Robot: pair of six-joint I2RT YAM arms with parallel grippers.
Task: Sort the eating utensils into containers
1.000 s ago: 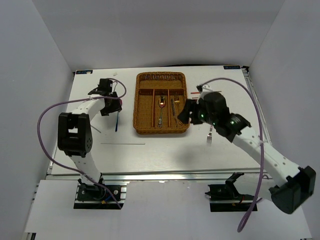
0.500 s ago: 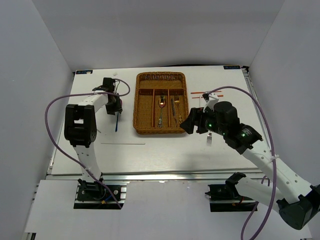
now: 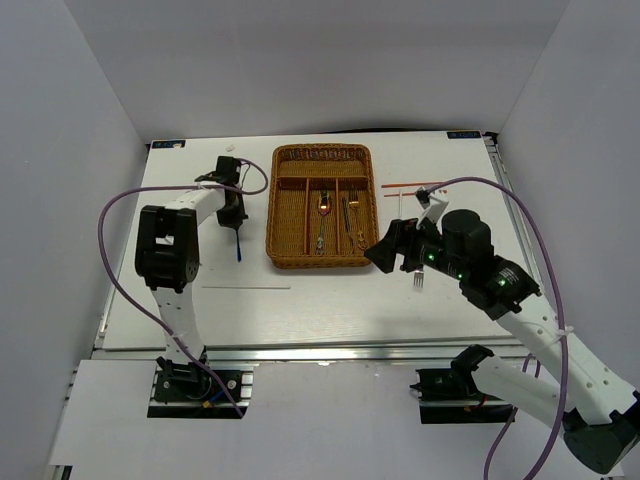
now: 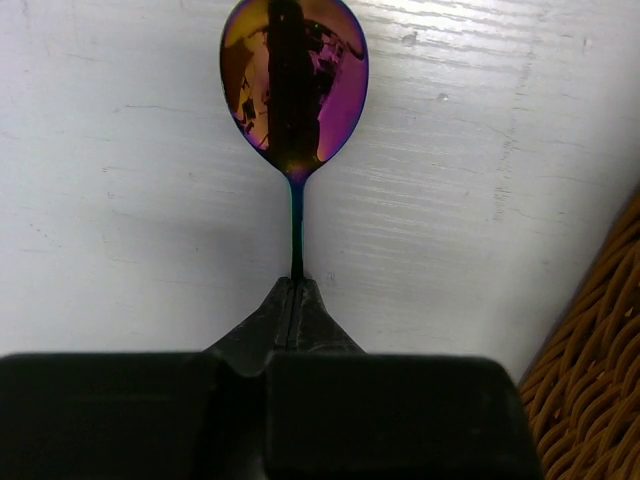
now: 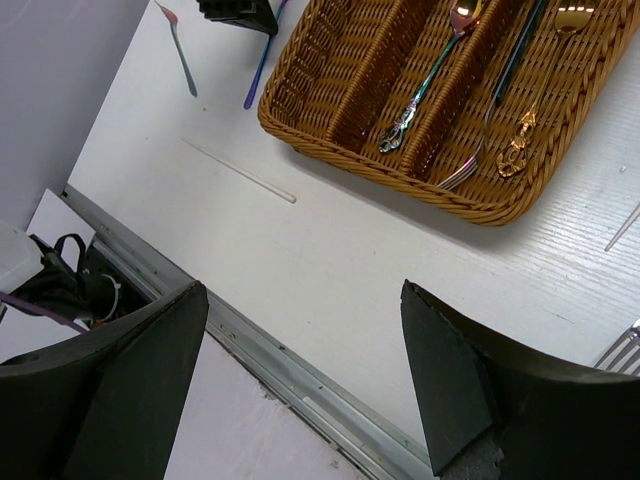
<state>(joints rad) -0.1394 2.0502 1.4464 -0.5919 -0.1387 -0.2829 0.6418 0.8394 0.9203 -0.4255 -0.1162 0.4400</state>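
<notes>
My left gripper (image 4: pixel 292 292) is shut on the thin neck of the iridescent purple spoon (image 4: pixel 294 85), whose bowl points away from the fingers over the white table. In the top view this left gripper (image 3: pixel 233 214) is just left of the woven wicker tray (image 3: pixel 272 215), and the spoon's blue handle (image 3: pixel 238 246) trails toward the near edge. The tray's long slots hold a purple spoon (image 5: pixel 432 82), a fork (image 5: pixel 497 108) and a gold fork (image 5: pixel 545 70). My right gripper (image 5: pixel 302 292) stands open and empty near the tray's front right corner. A silver fork (image 3: pixel 420 275) lies beside the right gripper (image 3: pixel 380 256).
Red chopsticks (image 3: pixel 410 185) lie right of the tray. A silver chopstick (image 3: pixel 246 287) lies on the near left part of the table. A slim teal-handled utensil (image 5: pixel 181 46) lies beyond it. The metal table edge (image 5: pixel 300 375) runs along the near side.
My left gripper has shut on the purple spoon's neck after shifting slightly right. My right arm has drawn back from the tray toward the near right, its jaws opening wider.
</notes>
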